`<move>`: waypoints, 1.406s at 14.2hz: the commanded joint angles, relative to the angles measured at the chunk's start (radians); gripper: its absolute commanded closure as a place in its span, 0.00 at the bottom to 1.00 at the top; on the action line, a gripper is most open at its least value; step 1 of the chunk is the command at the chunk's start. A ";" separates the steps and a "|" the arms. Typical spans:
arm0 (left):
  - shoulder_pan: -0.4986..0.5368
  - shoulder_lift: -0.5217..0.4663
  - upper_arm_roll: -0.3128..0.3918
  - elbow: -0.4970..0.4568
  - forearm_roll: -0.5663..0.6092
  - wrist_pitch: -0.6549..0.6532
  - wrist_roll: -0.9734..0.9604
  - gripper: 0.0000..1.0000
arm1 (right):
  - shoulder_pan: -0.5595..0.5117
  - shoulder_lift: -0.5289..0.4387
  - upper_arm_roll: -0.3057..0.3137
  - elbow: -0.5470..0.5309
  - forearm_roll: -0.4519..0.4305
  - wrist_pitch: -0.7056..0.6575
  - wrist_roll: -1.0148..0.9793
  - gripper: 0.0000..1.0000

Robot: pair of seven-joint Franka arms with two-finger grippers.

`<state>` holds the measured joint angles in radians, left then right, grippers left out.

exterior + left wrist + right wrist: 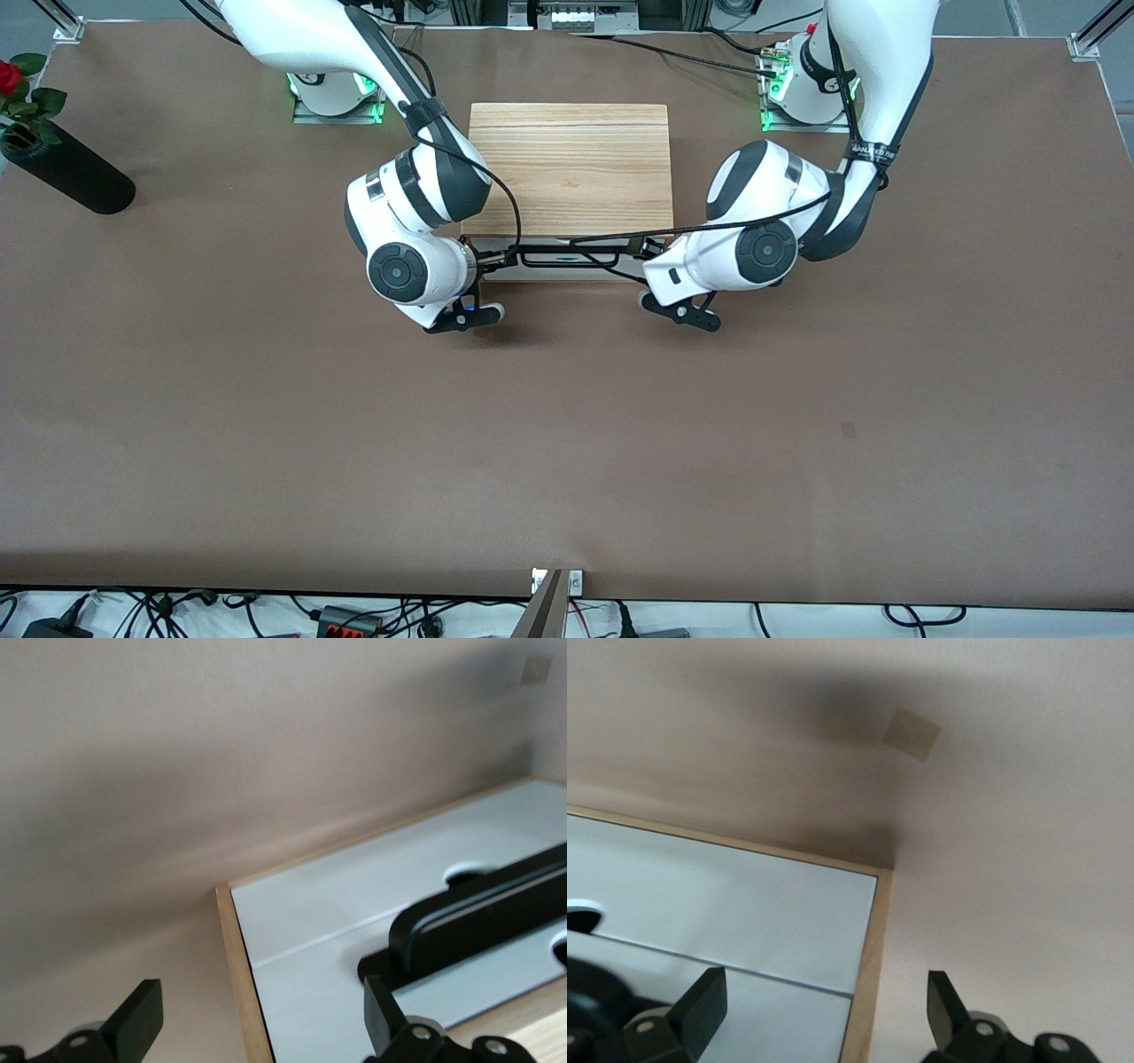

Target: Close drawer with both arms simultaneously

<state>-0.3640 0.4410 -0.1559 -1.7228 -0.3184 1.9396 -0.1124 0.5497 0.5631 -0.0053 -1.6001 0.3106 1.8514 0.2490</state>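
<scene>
Brown table (567, 443) bears oak box (571, 168), black vase (66, 168).

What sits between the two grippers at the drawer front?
In the front view, the drawer's black bar handle spans between the left gripper and right gripper.

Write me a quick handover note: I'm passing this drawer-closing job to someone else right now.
Left gripper: open, at the left arm's end of the drawer front, one finger by the black handle.
Right gripper: open, straddling the front's corner at the right arm's end.
The drawer looks nearly or fully in, its white front panel close under the oak box.
Left: confirm it is flush, then back both arms away.
</scene>
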 commanded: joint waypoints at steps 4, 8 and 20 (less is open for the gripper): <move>0.077 -0.010 0.002 0.081 -0.002 0.004 0.010 0.00 | -0.036 -0.032 -0.018 0.176 -0.001 -0.027 0.003 0.00; 0.174 -0.024 0.002 0.135 0.022 -0.037 0.034 0.00 | -0.042 -0.156 -0.107 0.177 -0.021 -0.102 -0.002 0.00; 0.384 -0.162 -0.001 0.338 0.182 -0.389 0.059 0.00 | -0.166 -0.444 -0.197 0.163 -0.320 -0.371 -0.123 0.00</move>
<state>-0.0306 0.3450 -0.1470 -1.3780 -0.1892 1.5758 -0.0674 0.4463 0.1956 -0.2131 -1.4053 -0.0672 1.4915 0.1464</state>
